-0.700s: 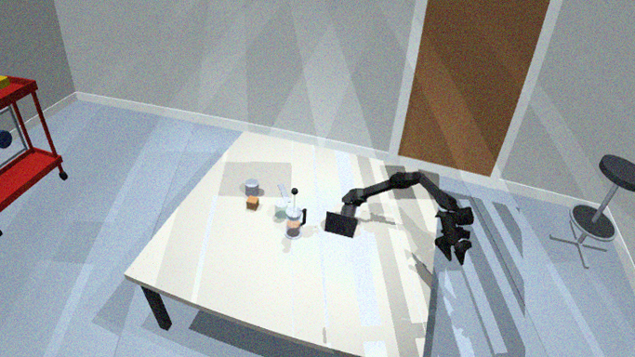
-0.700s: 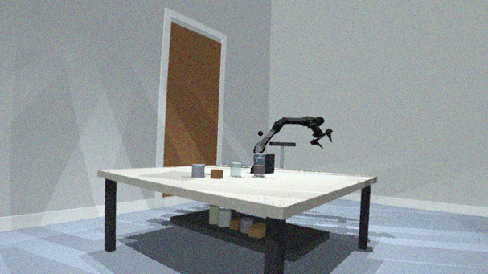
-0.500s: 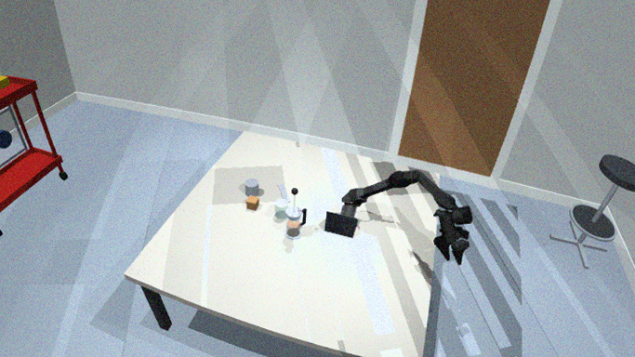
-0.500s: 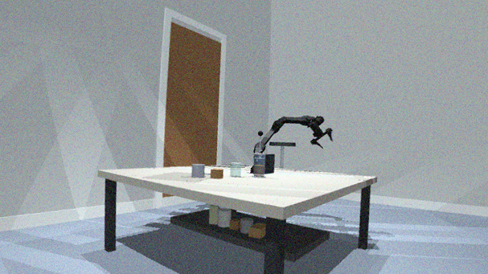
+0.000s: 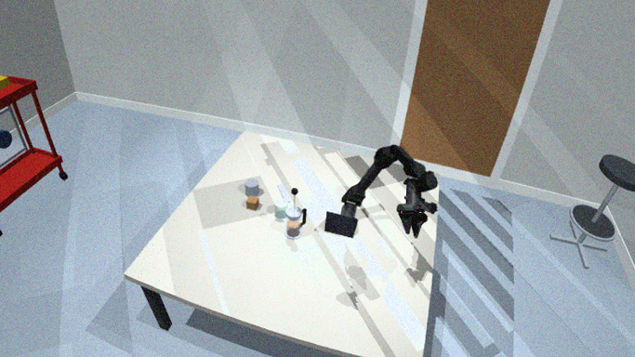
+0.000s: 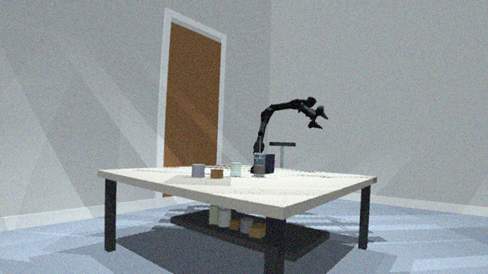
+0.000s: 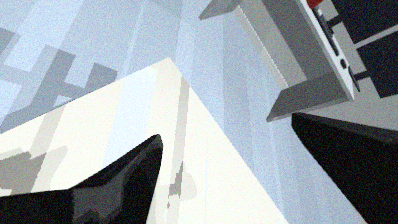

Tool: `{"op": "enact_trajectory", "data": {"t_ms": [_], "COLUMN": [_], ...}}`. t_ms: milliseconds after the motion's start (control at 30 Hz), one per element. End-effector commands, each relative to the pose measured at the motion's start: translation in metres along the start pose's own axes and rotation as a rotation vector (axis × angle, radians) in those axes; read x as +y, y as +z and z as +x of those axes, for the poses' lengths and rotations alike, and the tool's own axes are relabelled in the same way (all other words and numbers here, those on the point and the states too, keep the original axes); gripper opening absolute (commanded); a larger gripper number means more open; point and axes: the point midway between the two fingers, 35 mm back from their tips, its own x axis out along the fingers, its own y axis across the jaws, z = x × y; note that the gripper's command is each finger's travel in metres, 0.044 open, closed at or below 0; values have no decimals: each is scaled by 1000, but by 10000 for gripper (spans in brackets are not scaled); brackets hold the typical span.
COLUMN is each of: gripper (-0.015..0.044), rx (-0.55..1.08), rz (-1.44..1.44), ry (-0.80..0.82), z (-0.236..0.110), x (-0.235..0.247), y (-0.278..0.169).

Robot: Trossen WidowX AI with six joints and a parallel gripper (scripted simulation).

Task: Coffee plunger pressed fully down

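The coffee press (image 5: 293, 225) (image 6: 258, 166) stands upright near the middle of the white table (image 5: 259, 279) (image 6: 306, 190). It is a glass jar with a dark handle. Its plunger knob (image 5: 294, 191) is raised on a thin rod above the lid. My gripper (image 5: 415, 227) (image 6: 316, 120) (image 7: 224, 129) is open and empty. It hangs in the air over the table's right edge, far to the right of the press and well above the table top. The wrist view shows my two dark fingers, a table corner (image 7: 150, 100), the floor and a grey box-like object with a red part; the press is out of that view.
A grey cup (image 5: 251, 186) (image 6: 198, 170), a brown cube (image 5: 252, 202) (image 6: 217, 173) and a clear glass (image 5: 281, 210) (image 6: 235, 169) stand just left of the press. The arm's black base box (image 5: 341, 224) sits right of it. A red cart (image 5: 11, 175) and a stool (image 5: 613, 187) stand on the floor.
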Motion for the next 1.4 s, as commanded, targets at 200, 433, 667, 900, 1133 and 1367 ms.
{"op": "enact_trajectory", "data": {"t_ms": [200, 433, 667, 900, 1133, 1367], "gripper": [440, 440, 440, 440, 440, 440], "rx": [178, 299, 415, 507, 507, 503], "rz": [545, 929, 1290, 1564, 1570, 1566], "ry": [-310, -564, -851, -1123, -1127, -1120], "z": [-67, -123, -182, -229, -213, -194], "x": [-93, -120, -109, -71, -52, -30], "y": [-137, -248, -356, -437, -451, -464]}}
